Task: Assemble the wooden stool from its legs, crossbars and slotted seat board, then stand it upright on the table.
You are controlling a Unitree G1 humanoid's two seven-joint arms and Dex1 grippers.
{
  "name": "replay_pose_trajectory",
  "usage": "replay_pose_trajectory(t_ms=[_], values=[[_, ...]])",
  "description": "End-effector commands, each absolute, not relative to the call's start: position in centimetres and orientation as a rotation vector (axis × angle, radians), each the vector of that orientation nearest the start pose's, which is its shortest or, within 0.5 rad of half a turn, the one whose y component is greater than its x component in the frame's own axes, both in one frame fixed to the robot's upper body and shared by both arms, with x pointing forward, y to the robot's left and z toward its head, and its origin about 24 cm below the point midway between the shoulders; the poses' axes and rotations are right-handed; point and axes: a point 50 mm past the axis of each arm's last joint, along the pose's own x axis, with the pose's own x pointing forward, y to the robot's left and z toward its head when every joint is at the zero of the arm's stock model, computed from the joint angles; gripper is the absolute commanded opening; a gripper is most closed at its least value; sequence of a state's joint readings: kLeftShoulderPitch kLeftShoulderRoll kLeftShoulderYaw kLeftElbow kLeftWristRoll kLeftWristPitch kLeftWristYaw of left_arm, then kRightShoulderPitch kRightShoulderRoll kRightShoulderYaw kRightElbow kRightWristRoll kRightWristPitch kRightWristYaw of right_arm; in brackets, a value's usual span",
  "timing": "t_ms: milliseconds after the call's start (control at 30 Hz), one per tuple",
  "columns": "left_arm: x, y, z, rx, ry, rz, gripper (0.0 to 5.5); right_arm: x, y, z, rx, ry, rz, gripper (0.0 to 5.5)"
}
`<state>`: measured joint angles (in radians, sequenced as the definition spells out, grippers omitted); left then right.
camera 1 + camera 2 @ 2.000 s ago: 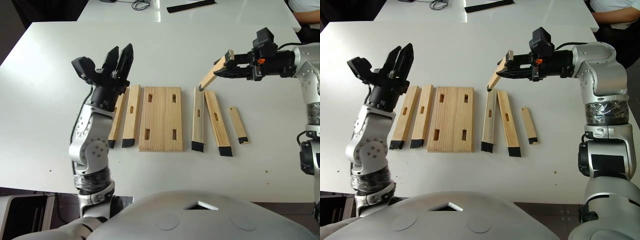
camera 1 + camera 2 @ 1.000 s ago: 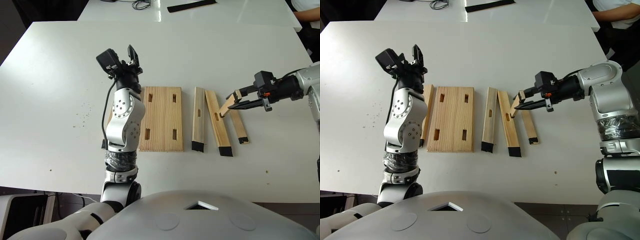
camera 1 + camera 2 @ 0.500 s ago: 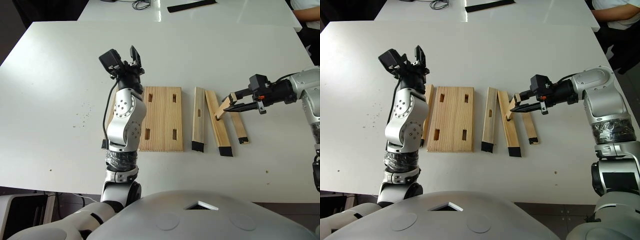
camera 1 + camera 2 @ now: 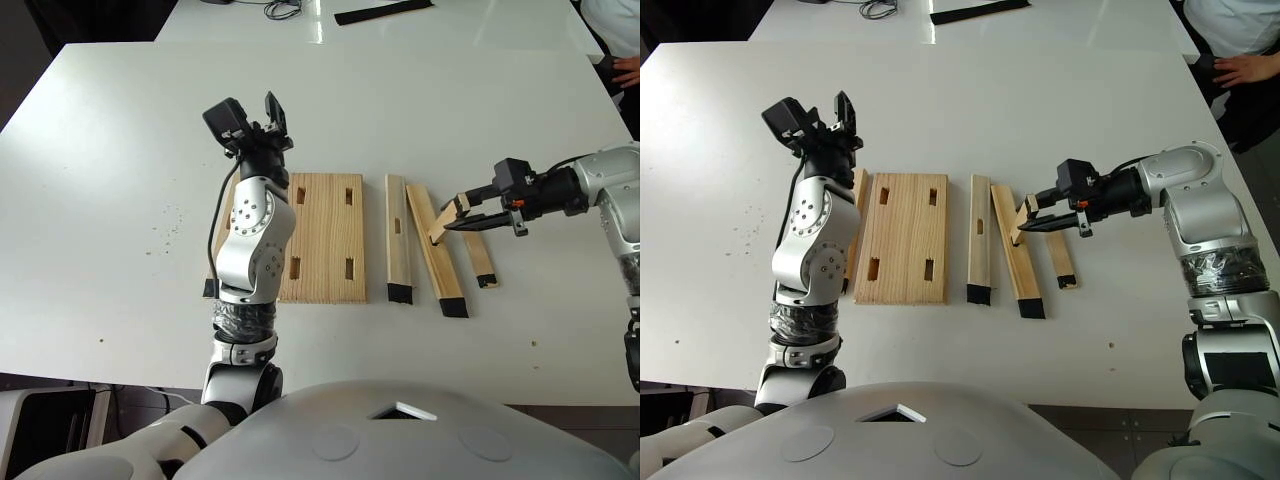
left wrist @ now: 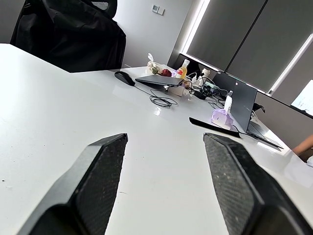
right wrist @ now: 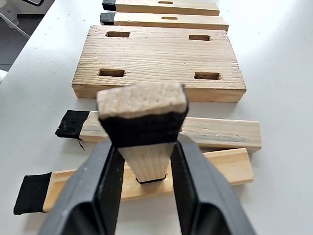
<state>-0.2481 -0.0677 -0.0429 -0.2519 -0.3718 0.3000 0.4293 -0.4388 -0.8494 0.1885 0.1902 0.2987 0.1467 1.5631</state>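
Crossbar [image 6: 142,110] pinched by right fingers [image 6: 105,196], tip set at leg [image 6: 225,166] slot, right of frame centre | left fingers [image 5: 102,171] spread, held up, upper left | risk: tilted crossbar could be jammed, or leg shoved across tabletop [image 4: 120,150].

White table [image 4: 120,150], black strip [image 4: 383,11] on the far table [image 4: 500,25], closed laptop [image 5: 159,80], mouse [image 5: 124,77], cables [image 5: 164,101], black chair [image 5: 68,34]

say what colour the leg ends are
Black leg ends, pale wood otherwise; the right wrist view shows it best.
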Motion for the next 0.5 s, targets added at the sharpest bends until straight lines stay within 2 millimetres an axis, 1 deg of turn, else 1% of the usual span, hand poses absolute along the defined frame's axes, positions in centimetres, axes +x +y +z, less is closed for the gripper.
replay_pose_trajectory(t_ms=[33,233,400,500], values=[[27.9,10.1,12.4,-0.524,-0.033,0.15,2.89,26.9,-22.8,11.2,-0.512,0.494,1.519,1.31],[27.8,9.8,12.4,-0.525,-0.023,0.13,2.89,26.4,-23.1,9.3,-0.525,0.548,1.5,1.31],[27.9,9.8,12.4,-0.522,-0.016,0.119,2.89,25.9,-23.5,8.2,-0.506,0.589,1.481,1.31],[28.0,10.0,12.3,-0.519,-0.015,0.119,2.89,25.8,-24.0,7.9,-0.499,0.603,1.456,1.31]])
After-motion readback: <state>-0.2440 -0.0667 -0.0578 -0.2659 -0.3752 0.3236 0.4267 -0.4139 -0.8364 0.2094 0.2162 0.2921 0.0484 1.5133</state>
